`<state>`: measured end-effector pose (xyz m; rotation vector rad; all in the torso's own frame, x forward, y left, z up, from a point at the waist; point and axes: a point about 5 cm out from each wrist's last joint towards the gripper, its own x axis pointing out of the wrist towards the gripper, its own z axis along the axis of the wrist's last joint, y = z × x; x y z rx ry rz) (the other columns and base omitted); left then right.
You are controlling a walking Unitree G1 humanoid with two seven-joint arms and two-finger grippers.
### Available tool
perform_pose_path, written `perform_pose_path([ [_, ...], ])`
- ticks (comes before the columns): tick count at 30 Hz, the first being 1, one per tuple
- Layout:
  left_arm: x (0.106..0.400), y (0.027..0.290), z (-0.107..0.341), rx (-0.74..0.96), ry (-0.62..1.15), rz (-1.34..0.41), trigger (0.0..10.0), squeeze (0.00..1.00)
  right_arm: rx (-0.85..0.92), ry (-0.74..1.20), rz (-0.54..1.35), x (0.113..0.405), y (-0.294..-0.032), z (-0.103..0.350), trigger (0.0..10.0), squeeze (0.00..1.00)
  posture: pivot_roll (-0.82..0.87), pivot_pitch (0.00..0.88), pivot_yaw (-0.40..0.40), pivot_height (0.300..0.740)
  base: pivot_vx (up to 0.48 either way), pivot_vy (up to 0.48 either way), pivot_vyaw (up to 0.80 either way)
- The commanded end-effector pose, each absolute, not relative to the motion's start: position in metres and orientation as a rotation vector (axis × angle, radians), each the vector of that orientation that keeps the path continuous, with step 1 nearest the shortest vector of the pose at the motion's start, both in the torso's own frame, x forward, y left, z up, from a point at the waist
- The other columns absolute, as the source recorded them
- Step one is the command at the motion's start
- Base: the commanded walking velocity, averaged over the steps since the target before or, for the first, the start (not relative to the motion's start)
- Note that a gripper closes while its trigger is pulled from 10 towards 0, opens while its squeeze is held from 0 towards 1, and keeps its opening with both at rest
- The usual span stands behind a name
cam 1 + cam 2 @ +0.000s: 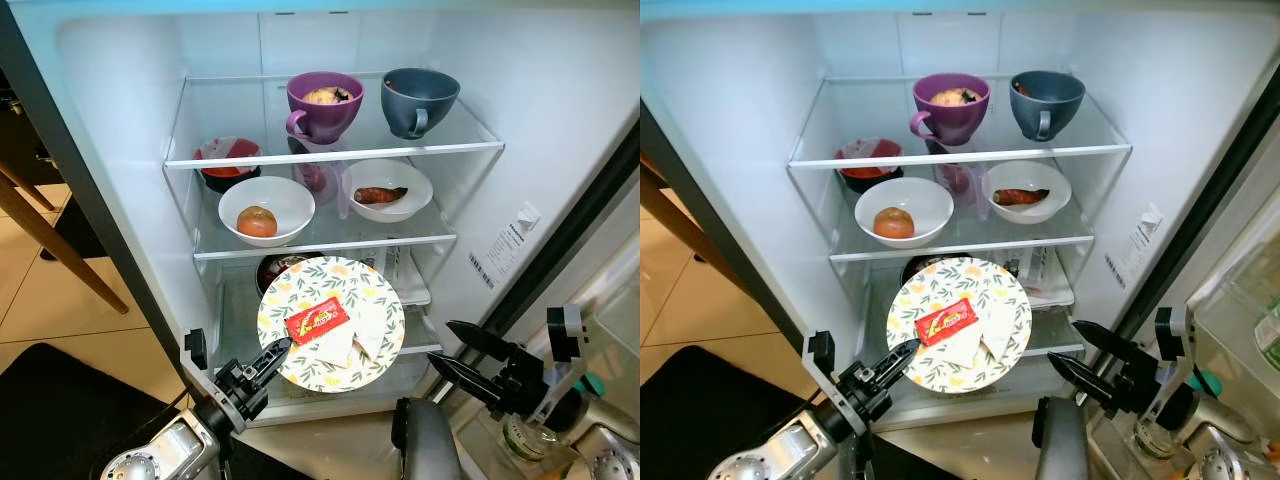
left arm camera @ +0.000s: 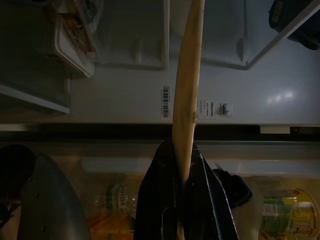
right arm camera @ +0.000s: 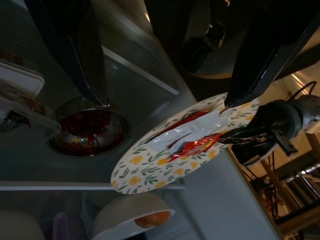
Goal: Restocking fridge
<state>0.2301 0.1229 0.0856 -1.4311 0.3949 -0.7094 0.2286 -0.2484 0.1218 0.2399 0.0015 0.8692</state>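
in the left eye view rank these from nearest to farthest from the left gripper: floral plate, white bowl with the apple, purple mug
1. Floral plate, held by its edge in the left gripper.
2. White bowl with the apple, middle shelf, left.
3. Purple mug, top shelf, near the front.

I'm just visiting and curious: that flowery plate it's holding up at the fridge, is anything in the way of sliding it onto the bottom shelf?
Possibly. The left end effector holds the floral plate by its edge, in front of the lowest shelf. Behind the plate on that shelf sit a dark bowl and a flat packet, so free room looks tight.
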Motion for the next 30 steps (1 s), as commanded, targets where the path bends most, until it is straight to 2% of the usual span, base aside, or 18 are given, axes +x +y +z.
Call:
perform_pose_path([
  [1,0.231,0.114,0.091,-1.477,0.36,-0.735,10.0,0.0,0.218,-0.08,0.846,0.229,-0.256,0.137,10.0,0.0,-0.05,0.114,0.015,0.375,0.0,0.0,0.0],
  [15,0.236,0.107,0.099,-1.49,0.346,-0.755,10.0,0.0,0.271,-0.065,0.887,0.228,-0.235,0.125,10.0,0.0,-0.06,0.112,0.022,0.375,0.0,0.0,0.0],
  [23,0.237,0.107,0.098,-1.499,0.344,-0.749,10.0,0.0,0.305,-0.016,1.068,0.222,-0.205,0.122,10.0,0.0,-0.06,0.113,0.018,0.375,0.0,0.0,0.0],
  [30,0.237,0.106,0.098,-1.501,0.345,-0.747,10.0,0.0,0.246,0.07,1.094,0.221,-0.195,0.108,10.0,0.0,-0.06,0.112,0.015,0.375,0.0,0.0,0.0],
])
